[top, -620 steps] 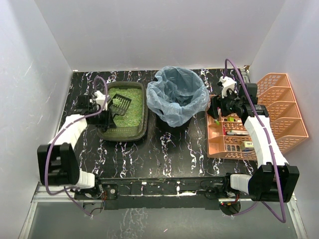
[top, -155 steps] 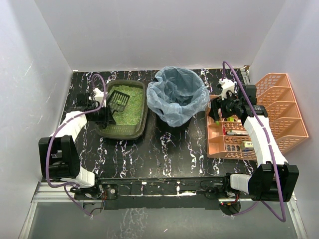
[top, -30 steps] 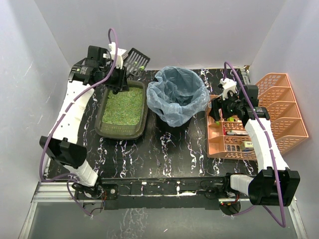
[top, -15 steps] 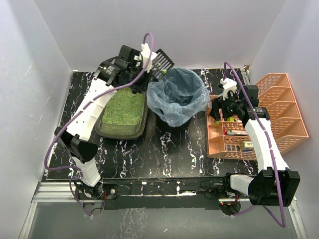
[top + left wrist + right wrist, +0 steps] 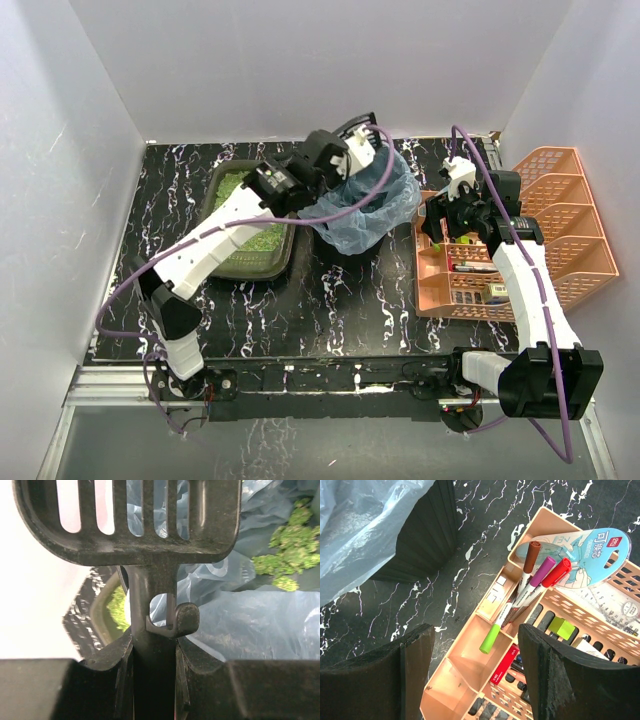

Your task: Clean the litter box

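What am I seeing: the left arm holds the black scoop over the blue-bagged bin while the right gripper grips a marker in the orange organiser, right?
Not quite. The right gripper grips nothing: the right wrist view shows it open above the orange organiser, the markers untouched. The left gripper does hold the black scoop over the blue-bagged bin.

Bright, even light filled the scene, shadows soft. The left wrist view was soft up close (the scoop (image 5: 150,550) blurred), its left background washed out; the right wrist view was sharp.
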### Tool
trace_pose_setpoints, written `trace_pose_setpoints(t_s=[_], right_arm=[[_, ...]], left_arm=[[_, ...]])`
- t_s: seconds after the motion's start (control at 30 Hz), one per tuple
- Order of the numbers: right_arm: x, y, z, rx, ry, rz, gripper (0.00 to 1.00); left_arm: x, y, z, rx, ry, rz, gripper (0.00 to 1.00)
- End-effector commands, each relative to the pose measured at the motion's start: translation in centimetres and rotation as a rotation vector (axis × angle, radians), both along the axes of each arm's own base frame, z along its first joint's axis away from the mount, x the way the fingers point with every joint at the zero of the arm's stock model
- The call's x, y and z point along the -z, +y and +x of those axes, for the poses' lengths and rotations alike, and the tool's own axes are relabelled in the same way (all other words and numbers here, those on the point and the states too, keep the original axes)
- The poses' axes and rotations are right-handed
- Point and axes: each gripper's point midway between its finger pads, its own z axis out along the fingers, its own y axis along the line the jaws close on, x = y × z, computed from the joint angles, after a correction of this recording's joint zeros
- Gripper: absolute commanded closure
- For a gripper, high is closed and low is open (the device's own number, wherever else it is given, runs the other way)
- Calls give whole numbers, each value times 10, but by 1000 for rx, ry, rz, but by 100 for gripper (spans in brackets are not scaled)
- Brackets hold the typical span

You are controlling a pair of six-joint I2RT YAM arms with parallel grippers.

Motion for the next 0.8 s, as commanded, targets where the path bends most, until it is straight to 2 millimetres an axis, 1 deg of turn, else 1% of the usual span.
trace_pose_setpoints(t_s=[0.0,0.03,0.33,0.77], right_arm=[[-19,-2,5,4,-79,-5,27],[-19,-2,5,4,-80,-6,27],[-18,-2,5,3,-80,-5,27],[-15,-2,5,6,-80,-3,27]], left_arm=[[-53,19,5,-56,-270,98,100],[-51,18,5,-51,-291,126,100],[-77,14,-3,-44,-525,252,100],[-93,23,-2,-65,-734,445,100]])
